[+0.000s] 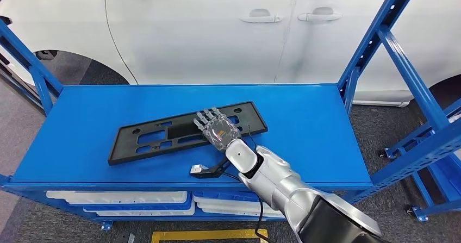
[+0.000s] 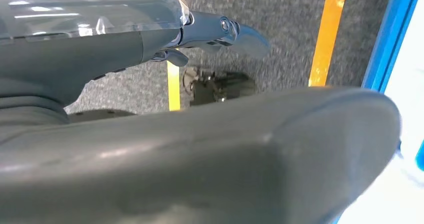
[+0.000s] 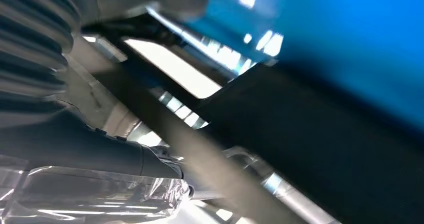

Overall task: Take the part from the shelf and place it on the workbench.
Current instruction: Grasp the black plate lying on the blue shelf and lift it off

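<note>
The part (image 1: 163, 137) is a long flat black plastic plate with several cut-outs, lying slantwise on the blue shelf top (image 1: 315, 134). My right hand (image 1: 217, 128) lies palm down on the plate's right half, fingers stretched across it toward the far edge. The right wrist view is blurred: the black plate (image 3: 325, 149) runs close in front of my right hand (image 3: 100, 154), and I cannot tell whether the thumb hooks its near edge. My left hand (image 2: 200, 154) hangs over grey floor, holding nothing, with its thumb apart from its fingers.
A white car (image 1: 228, 31) stands just behind the shelf. Blue uprights (image 1: 402, 63) rise at the right, and a blue brace (image 1: 27, 63) at the left. White bins (image 1: 119, 198) sit on the level below. The small camera on my right wrist shows near the front edge.
</note>
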